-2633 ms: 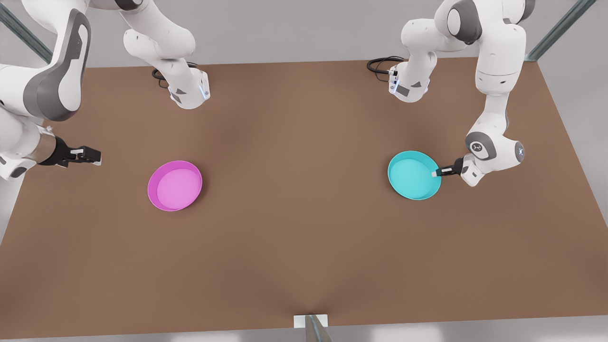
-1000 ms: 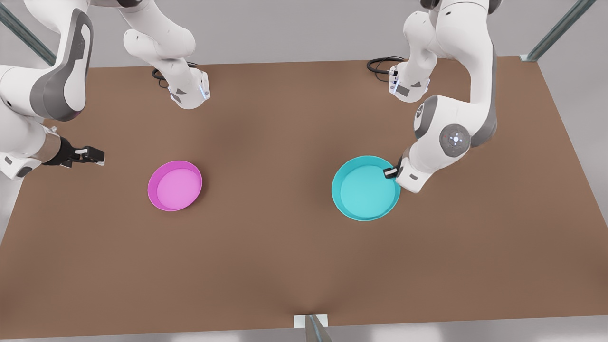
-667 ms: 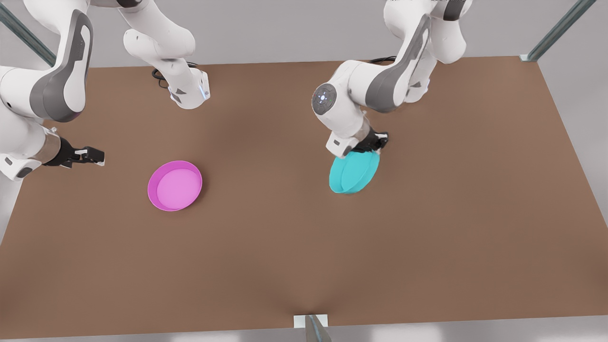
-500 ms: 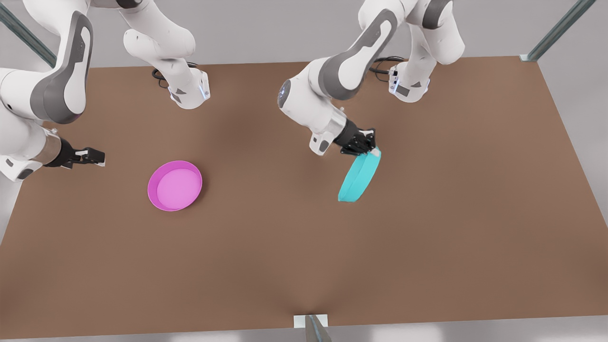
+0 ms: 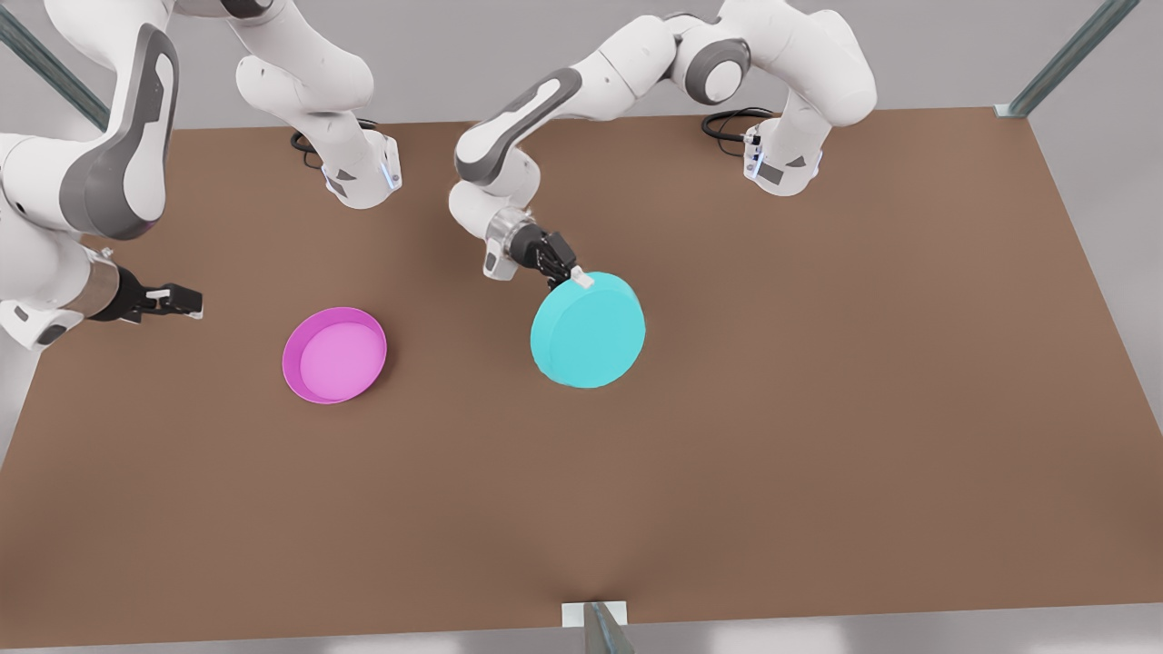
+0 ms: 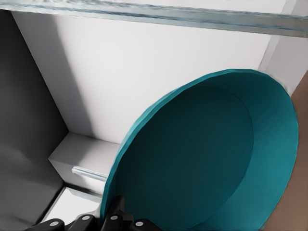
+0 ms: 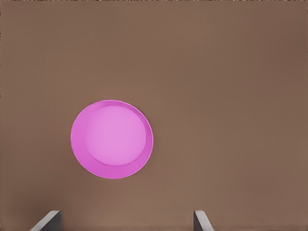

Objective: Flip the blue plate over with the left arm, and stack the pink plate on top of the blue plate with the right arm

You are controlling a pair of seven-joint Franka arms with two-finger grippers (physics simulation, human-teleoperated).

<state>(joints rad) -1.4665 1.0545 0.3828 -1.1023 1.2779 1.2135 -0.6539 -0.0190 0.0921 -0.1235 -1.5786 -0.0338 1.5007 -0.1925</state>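
Observation:
The blue plate (image 5: pixel 588 330) is near the table's middle in the front view, its flat underside facing up. My left gripper (image 5: pixel 571 275) is shut on its far rim. The left wrist view shows the plate's dark hollow inside (image 6: pixel 202 159) with my left gripper (image 6: pixel 110 222) at its rim. The pink plate (image 5: pixel 334 354) lies rim-up on the table toward the front view's left, also seen from above as the pink plate (image 7: pixel 111 139). My right gripper (image 5: pixel 182 300) waits open, apart from the pink plate on its left. In its own wrist view the right gripper (image 7: pixel 125 220) has spread fingertips.
The brown table (image 5: pixel 818 409) ends close behind both arm bases (image 5: pixel 363 173) (image 5: pixel 781 163), each with a black cable. A small metal bracket (image 5: pixel 595 618) sits at the front edge. Metal frame posts stand at the back corners.
My left arm carried the blue plate from the front view's right toward the middle and turned it from inside-up, through on edge, to underside-up. The right gripper and pink plate stayed put.

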